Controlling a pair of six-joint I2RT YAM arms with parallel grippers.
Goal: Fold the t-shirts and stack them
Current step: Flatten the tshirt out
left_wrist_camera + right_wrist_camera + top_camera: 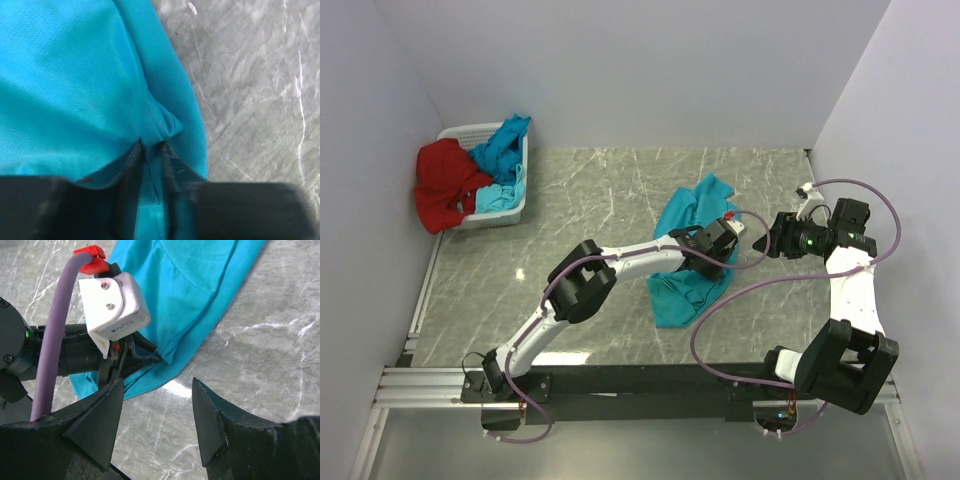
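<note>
A turquoise t-shirt (672,292) lies crumpled on the marble table, right of centre. My left gripper (732,232) is down at the shirt's right edge. In the left wrist view its fingers (131,167) stand narrow, pinching a fold of the turquoise cloth (75,75) at the hem. My right gripper (765,240) hovers just right of the shirt, open and holding nothing. In the right wrist view its jaws (157,382) stand wide over bare table, facing the shirt (200,285) and the left wrist's white camera (112,305). A red t-shirt (445,185) and more turquoise t-shirts (505,145) hang out of the basket.
The white plastic basket (525,192) stands in the far left corner against the wall. Grey walls close in the table on the left, back and right. Purple cables (865,200) loop around the right arm. Bare marble (520,270) lies left of the shirt.
</note>
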